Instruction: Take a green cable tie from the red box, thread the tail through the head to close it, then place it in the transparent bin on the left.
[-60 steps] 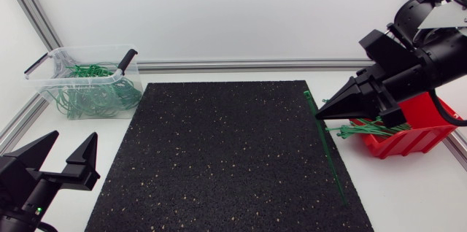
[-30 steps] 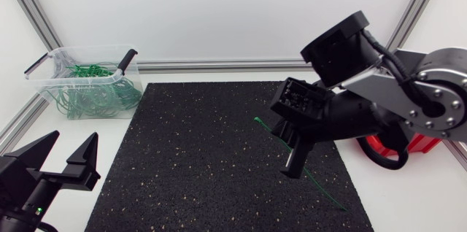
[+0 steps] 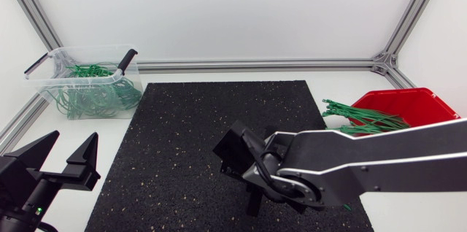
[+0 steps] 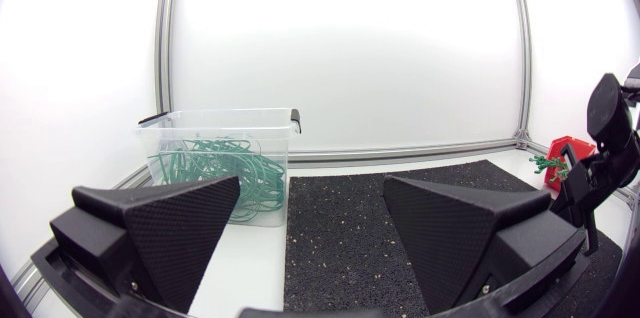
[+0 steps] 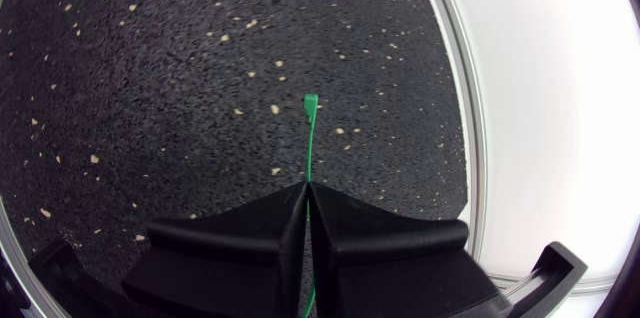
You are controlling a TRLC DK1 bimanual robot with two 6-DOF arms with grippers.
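Swung from the red box [image 3: 430,95] at far right to lower centre over the black mat [image 3: 182,137], the right gripper [image 5: 306,186] pinches one green cable tie [image 5: 310,143] tight; the left gripper [image 3: 75,143] gapes empty, so threading seems next.

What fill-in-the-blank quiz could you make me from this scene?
The right gripper is shut on one thin green plastic cable tie above the ____ speckled rubber mat.
The left gripper, holding nothing, is ____, not shut.
More green ties poke out of the ____ plastic box.
Missing: black; open; red.
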